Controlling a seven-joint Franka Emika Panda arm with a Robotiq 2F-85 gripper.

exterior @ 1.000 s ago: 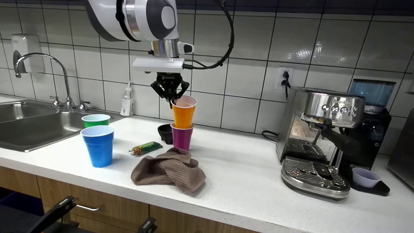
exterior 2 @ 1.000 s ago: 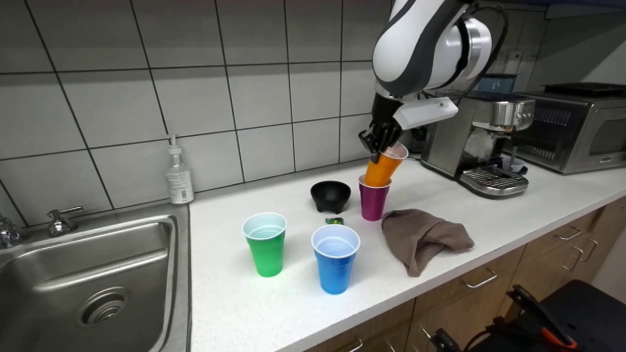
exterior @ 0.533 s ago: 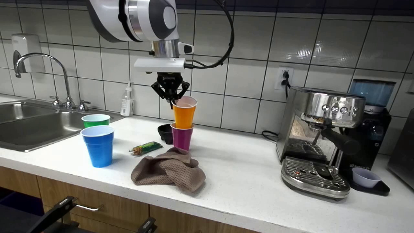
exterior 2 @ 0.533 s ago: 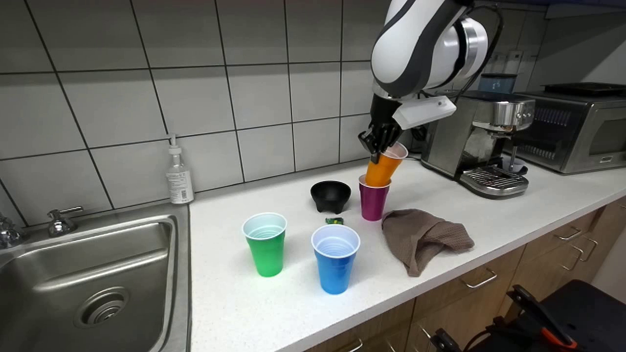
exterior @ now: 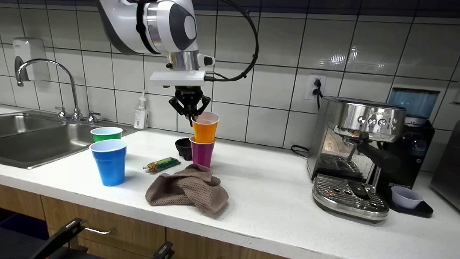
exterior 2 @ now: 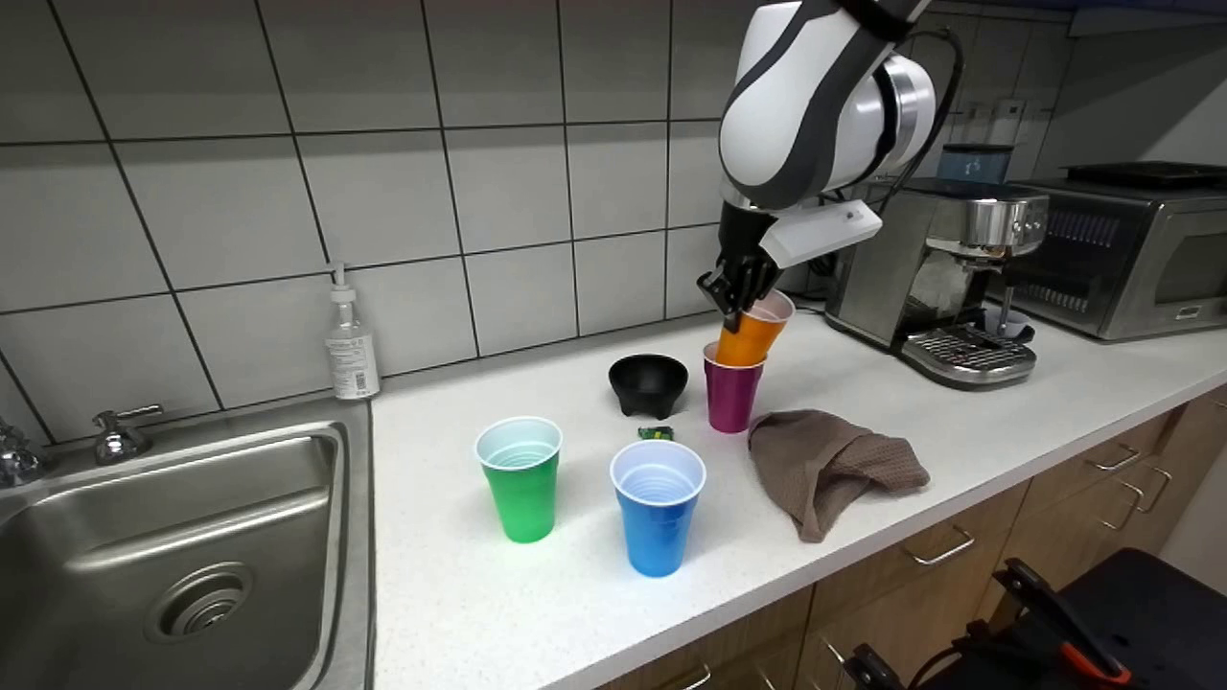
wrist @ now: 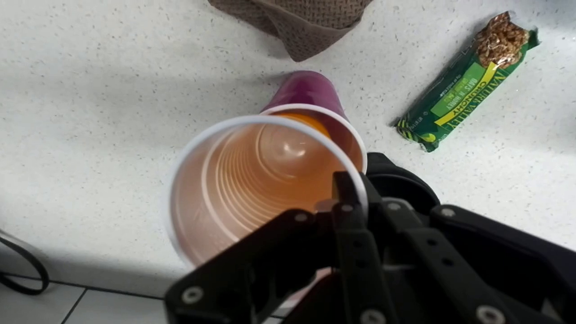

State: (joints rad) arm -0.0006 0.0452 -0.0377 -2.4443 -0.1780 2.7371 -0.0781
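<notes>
Green cup [exterior 2: 523, 494], blue cup [exterior 2: 659, 517] upright near sink [exterior 2: 356, 537]. Brown cloth [exterior: 190, 189] rumpled; snack bar [wrist: 465, 85] near black bowl [exterior 2: 649, 386]. Coffee machine [exterior 2: 887, 278] near outlet [exterior: 310, 86].

Orange cup [exterior: 205, 130], white-rimmed, tilted, its base inside the upright purple cup [exterior: 202, 154].

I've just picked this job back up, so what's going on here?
The robot's hand pinches the orange cup by its rim. The cup leans, with its lower part inside the purple cup, which stands on the counter. A black bowl, a snack bar and a brown cloth are close by; the green cup and the blue cup stand apart.
</notes>
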